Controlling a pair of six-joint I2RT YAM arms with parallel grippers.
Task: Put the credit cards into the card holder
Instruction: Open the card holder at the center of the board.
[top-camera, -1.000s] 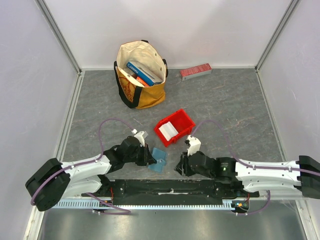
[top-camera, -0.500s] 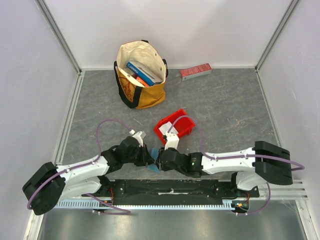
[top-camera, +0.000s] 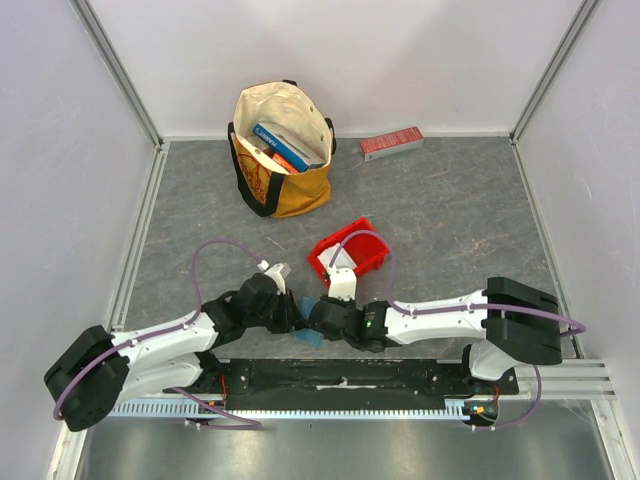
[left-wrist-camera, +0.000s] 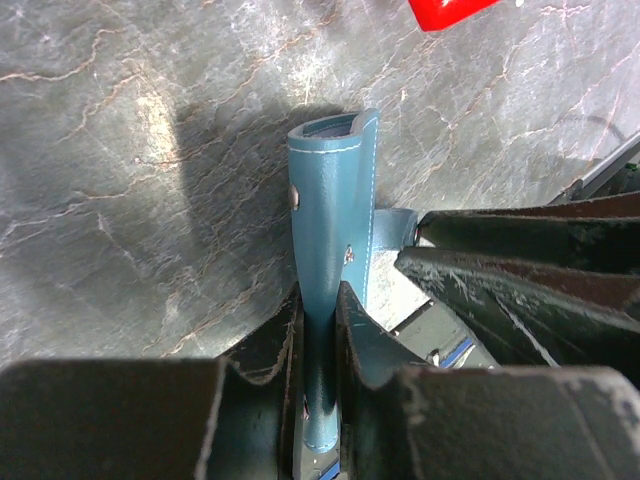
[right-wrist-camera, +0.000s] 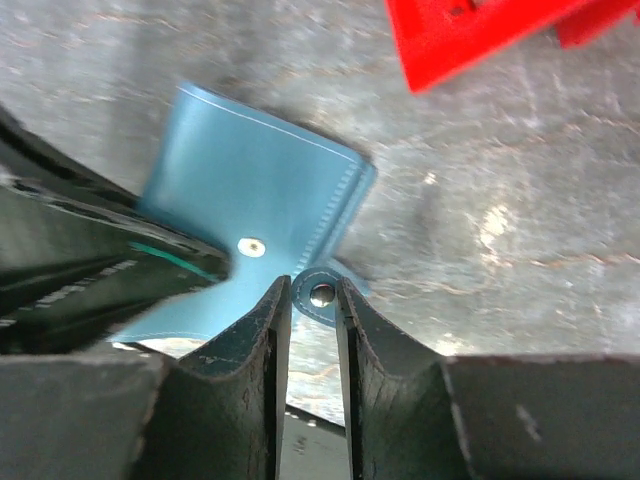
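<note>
The card holder (left-wrist-camera: 335, 190), a teal wallet, stands on edge on the table with my left gripper (left-wrist-camera: 320, 300) shut on its lower end. In the top view it shows only as a bit of teal (top-camera: 308, 338) between the two grippers. My right gripper (right-wrist-camera: 313, 290) comes at the card holder (right-wrist-camera: 250, 190) from the other side. Its jaws stand narrowly apart, with the closure tab (right-wrist-camera: 320, 293) and its snap between the tips. A white credit card (top-camera: 340, 262) lies in the red bin (top-camera: 372, 250). The tan cards are out of view.
A tote bag (top-camera: 283, 150) with books stands at the back. A long red box (top-camera: 391, 143) lies by the back wall. The red bin's corner (right-wrist-camera: 470, 30) sits just beyond the card holder. White walls close in the table on three sides.
My right arm has swung left from the table's right side to the card holder, and its jaws have narrowed round the tab. The left gripper has kept its hold.
</note>
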